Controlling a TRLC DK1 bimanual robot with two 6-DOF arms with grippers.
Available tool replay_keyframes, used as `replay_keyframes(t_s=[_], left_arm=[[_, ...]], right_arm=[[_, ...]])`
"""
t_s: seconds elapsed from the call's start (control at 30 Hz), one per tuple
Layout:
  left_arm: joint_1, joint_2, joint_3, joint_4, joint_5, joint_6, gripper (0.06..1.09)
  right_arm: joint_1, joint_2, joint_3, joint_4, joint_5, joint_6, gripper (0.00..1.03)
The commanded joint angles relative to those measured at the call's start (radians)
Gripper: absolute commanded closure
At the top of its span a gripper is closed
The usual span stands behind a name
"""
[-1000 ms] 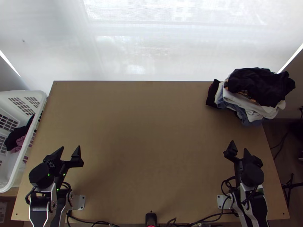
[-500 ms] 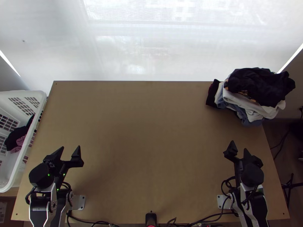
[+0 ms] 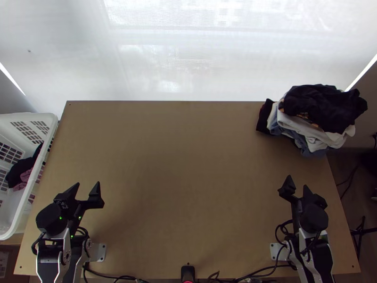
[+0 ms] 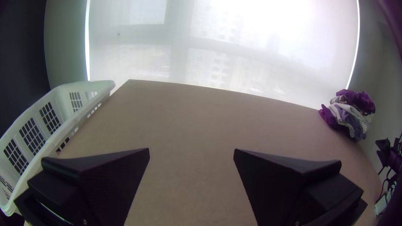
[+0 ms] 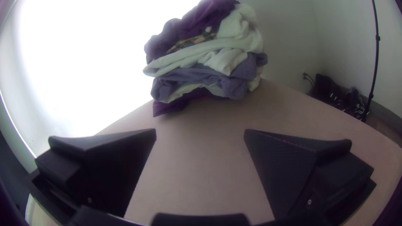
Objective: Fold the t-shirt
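Being held wide open with nothing gripped, the left gripper [image 3: 88, 184] is being shown in the top view by the near left corner of the tabletop [image 3: 188, 165]; the right gripper [image 3: 297, 181], also well spread and unladen, is being shown inside the right edge. At the far right corner, a loose pile of garments [image 3: 308, 126] is being topped by a bunched dark garment [image 3: 330, 106], which is being taken, as a guess, for the t-shirt; beyond the left edge, more dark cloth [image 3: 19, 170] is being held in a white basket [image 3: 21, 203]. In the left wrist view, bare tabletop is being framed between broad, parted fingers [image 4: 113, 180], with the pile being seen past them at the far corner. In the right wrist view, the pile's soft, sagging layers are being faced by parted fingers; light, limp handling is being expected, with lower layers probably being dragged along if the pinch is being made deep. A shallow grip on the dark garment's near rim is being favoured, above the pale layer [image 5: 201, 56].
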Motion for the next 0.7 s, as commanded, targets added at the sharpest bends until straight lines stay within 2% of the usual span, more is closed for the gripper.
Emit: replay_keyframes(t_s=[0.0,0.4,0.6,0.67], left_arm=[[0.0,0.0,0.0,0.0,0.0,0.0,0.1],[0.0,0.0,0.0,0.0,0.0,0.0,0.1],[0.0,0.0,0.0,0.0,0.0,0.0,0.1],[0.0,0.0,0.0,0.0,0.0,0.0,0.1]], right_arm=[[0.0,0.0,0.0,0.0,0.0,0.0,0.05],[0.009,0.0,0.0,0.0,0.0,0.0,0.05],[0.144,0.0,0.0,0.0,0.002,-0.003,0.05],[0.175,-0.001,0.0,0.008,0.007,-0.035,0.05]])
